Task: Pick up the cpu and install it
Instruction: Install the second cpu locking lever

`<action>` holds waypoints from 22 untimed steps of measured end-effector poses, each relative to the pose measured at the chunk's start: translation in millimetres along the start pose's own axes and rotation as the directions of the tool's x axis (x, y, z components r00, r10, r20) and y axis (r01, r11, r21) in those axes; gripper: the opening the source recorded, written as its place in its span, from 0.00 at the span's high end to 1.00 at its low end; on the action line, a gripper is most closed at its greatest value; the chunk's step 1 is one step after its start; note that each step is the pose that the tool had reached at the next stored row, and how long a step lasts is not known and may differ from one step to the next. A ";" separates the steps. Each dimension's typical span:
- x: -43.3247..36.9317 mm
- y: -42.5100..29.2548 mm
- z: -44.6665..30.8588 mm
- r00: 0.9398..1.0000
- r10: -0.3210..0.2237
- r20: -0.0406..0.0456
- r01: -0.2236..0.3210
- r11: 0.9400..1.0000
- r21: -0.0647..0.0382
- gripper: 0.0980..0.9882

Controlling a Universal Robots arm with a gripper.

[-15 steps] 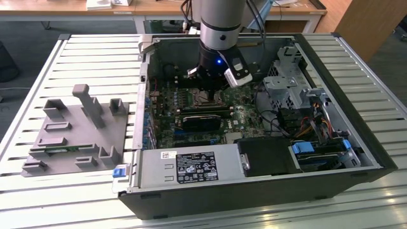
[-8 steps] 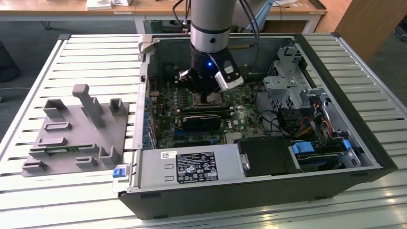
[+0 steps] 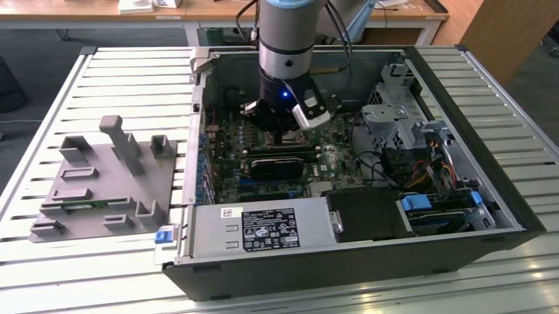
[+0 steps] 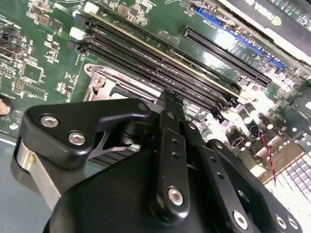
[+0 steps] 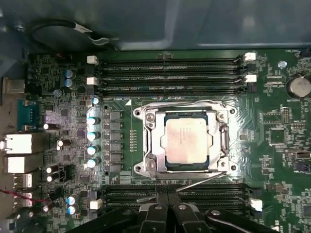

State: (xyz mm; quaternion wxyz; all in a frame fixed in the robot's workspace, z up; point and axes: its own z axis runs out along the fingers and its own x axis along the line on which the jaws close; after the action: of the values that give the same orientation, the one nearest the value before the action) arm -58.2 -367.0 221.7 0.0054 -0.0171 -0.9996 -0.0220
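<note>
A: Where does the black two-fingered gripper (image 5: 167, 196) sit?

B: Down inside the open black computer tower case (image 3: 454, 255), over the green motherboard (image 3: 328, 163). In both wrist views its fingers (image 4: 171, 104) are pressed together with nothing between them.

A: And the chip?

B: The flat square cpu with the silvery-grey metal top (image 5: 187, 141) lies in the silver metal socket frame (image 5: 148, 138) on the board. In the first wrist view it is apart from the fingertips, with a thin silver retention lever (image 5: 201, 182) lying between the two.

A: What lies around the socket?

B: Long black memory slots (image 5: 170, 73) run along the far side of the frame, and another bank (image 5: 218, 196) flanks the fingers. A row of silver-topped capacitors (image 5: 92, 138) stands beside the frame.

A: Farther out?

B: In the exterior view, a grey power-supply box with a white label (image 3: 262, 232) fills the case's edge at six o'clock from the gripper, and a silver drive cage (image 3: 393, 121) is at three o'clock. At nine o'clock, outside the case, a grey plastic fixture with upright posts (image 3: 105, 180) rests on the slatted white metal table (image 3: 131, 78).
</note>
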 end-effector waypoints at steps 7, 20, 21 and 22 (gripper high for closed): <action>1.1 -2.3 4.4 1.000 0.000 -0.001 0.000 0.999 -0.034 0.99; 8.3 -22.8 3.8 1.000 -0.002 -0.002 0.001 0.993 -0.120 0.99; 8.9 -24.2 3.9 1.000 -0.002 -0.002 0.001 0.992 -0.124 0.99; 9.9 -25.4 3.9 1.000 -0.002 -0.002 0.001 0.992 -0.129 0.99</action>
State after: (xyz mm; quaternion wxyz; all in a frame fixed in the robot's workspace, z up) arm -69.0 -391.8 216.8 0.0053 -0.0167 -0.9961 -0.0868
